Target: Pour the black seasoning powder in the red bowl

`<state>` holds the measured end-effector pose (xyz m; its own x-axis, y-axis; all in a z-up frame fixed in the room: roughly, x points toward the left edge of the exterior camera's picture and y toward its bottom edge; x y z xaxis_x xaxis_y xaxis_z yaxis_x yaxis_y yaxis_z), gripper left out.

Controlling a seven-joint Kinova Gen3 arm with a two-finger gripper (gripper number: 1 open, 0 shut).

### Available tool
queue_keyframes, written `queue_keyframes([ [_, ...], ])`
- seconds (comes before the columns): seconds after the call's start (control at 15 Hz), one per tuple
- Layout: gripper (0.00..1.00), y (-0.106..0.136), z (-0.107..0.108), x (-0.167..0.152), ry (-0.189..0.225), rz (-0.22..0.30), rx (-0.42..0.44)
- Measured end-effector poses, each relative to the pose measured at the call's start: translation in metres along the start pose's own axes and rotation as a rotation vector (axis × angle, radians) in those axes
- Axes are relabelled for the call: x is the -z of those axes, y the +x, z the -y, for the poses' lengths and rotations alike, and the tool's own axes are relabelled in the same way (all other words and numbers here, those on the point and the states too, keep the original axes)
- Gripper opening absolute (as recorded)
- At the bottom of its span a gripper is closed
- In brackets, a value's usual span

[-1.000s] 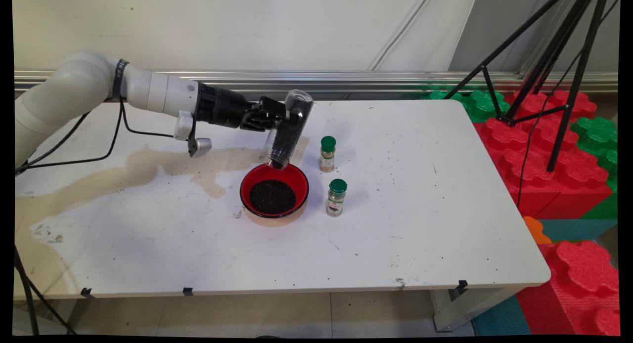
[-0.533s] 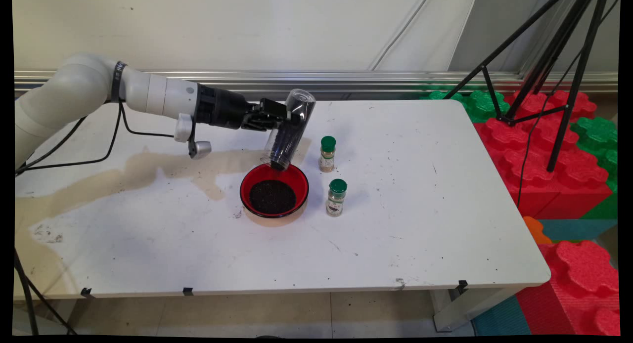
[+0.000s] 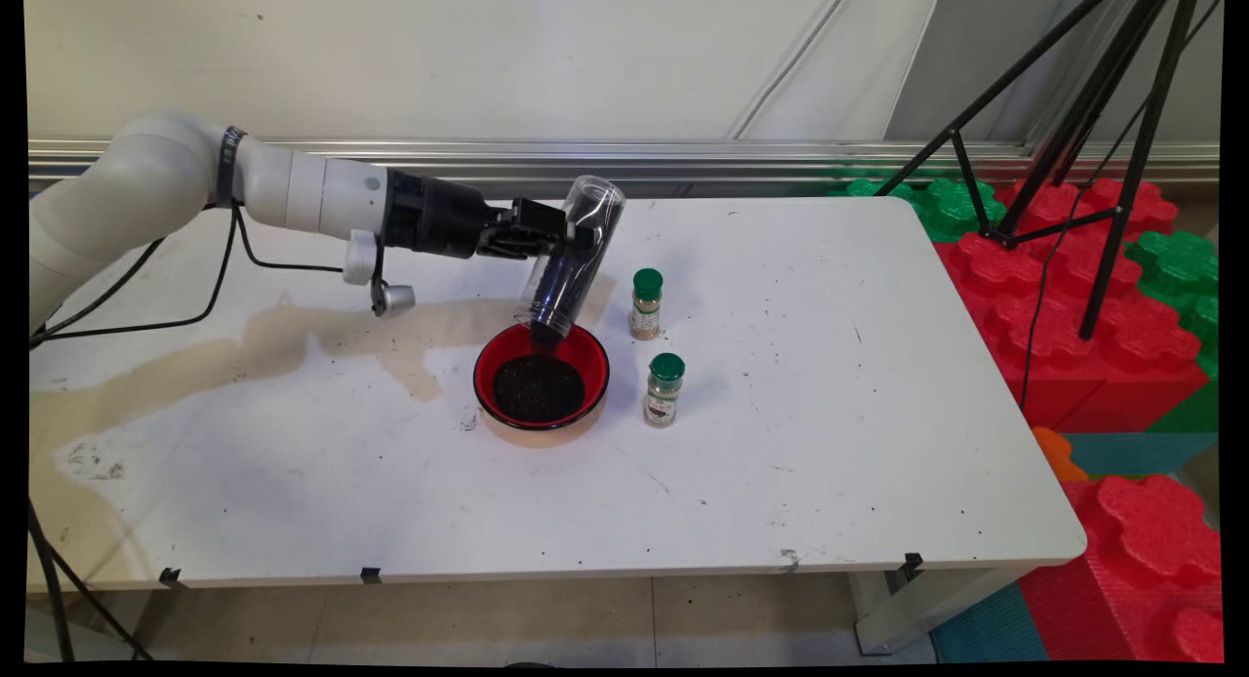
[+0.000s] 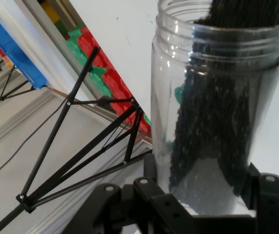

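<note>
Gripper (image 3: 576, 236) clenched on tilted clear jar (image 3: 569, 262), mouth over red bowl's (image 3: 588, 350) far rim.

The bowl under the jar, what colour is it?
Red inside with a black rim; clearest in the main view.

I see a white table (image 3: 829, 482) with a brown shadow (image 3: 293, 336) on its left part. A red bowl (image 3: 542, 375) of dark grains stands right of the shadow. Two green-capped spice jars, one (image 3: 664, 389) just right of the bowl, the other (image 3: 646, 303) behind it.
</note>
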<state>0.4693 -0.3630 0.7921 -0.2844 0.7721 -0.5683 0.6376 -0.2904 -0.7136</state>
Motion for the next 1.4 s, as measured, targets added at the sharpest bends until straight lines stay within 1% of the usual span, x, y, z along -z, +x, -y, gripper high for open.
queue_keyframes([
  [0.67,0.0,0.005,0.0012,0.0032,0.006,0.005,-0.012],
  [1.4,0.0,0.0054,-0.0026,0.0089,-0.014,0.015,0.06],
])
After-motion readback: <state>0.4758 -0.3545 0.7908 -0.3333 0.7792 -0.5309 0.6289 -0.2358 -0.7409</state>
